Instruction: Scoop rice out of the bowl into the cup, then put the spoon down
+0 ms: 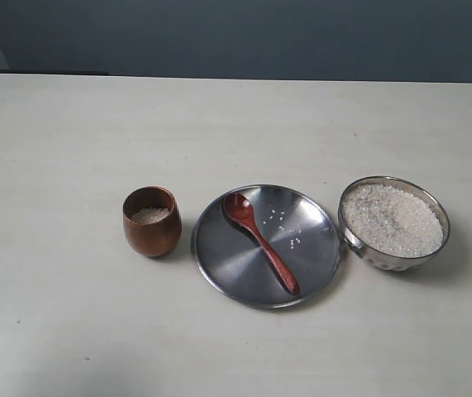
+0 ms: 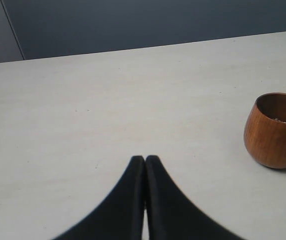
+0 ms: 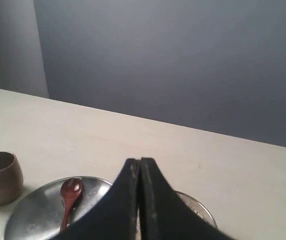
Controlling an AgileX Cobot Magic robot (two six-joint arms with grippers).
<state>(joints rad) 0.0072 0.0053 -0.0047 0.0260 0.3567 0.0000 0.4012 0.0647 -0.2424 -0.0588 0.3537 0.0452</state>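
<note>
- exterior: slim wooden spoon (image 1: 260,241) lies on flat steel plate (image 1: 227,252), between rounded wooden cup (image 1: 151,222) and shiny bowl (image 1: 393,262) of grainy rice (image 1: 393,219).
- left wrist: left gripper (image 2: 145,160), smooth black, clenched empty near the cup.
- right wrist: right gripper (image 3: 139,162) clenched empty too.

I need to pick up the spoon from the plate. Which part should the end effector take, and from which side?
Take the spoon's slim handle about midway, coming straight down from above with the jaws across it. It lies low on the plate, its handle angled toward the rim, so a side approach would likely hit steel.
</note>
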